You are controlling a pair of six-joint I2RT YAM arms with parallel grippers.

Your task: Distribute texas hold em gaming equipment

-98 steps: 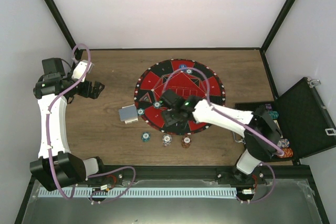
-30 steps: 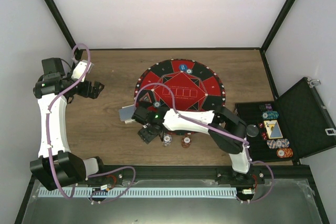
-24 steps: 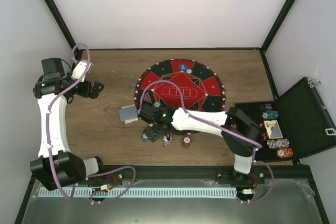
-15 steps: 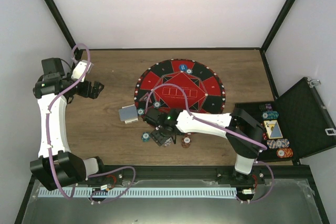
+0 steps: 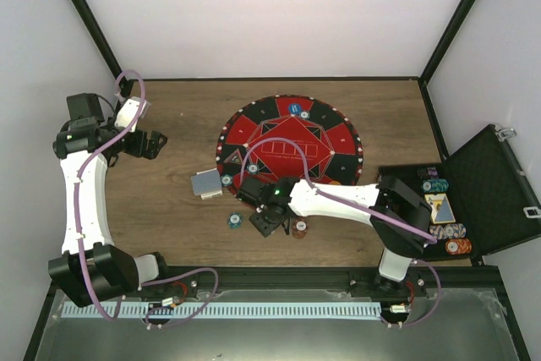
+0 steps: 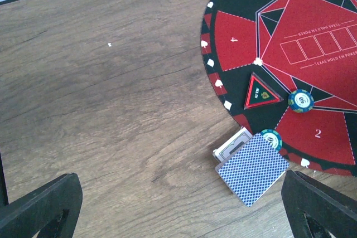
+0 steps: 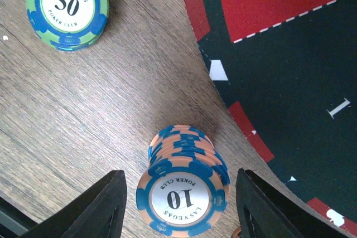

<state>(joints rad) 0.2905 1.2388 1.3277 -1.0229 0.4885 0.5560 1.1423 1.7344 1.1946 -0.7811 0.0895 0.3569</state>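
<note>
R gripper (image 5: 269,221) is low over table (image 5: 169,226), nr front edge, just off the near rim of mat (image 5: 292,145). In top view its body hides what sits under it. R wrist view shows it: 10 stack (image 7: 182,193), orange-and-blue chips, upright on the wood between the fingers (image 7: 100,207). There is a gap each side and no contact, so jaws are part-open and nothing is held. 50 chip (image 7: 67,8), teal/blue, lies flat on the wood, apart from the stack; top view puts it L of the gripper. Maroon chip (image 5: 299,228) is just R of the gripper. Card deck (image 5: 205,183) is next back, at mat's L rim. Top view gives only a grey block. L wrist view shows the blue patterned back, a white-edged card poking out beneath, and a teal chip (image 6: 271,137) touching the deck's corner. Blue button disc (image 5: 293,108) sits at mat's far rim. L gripper (image 5: 156,143) is far L, well apart from everything; its fingers (image 6: 39,204) are spread wide, empty. Case (image 5: 499,192) is open at R edge with chip rows inside, seen in top view only.
</note>
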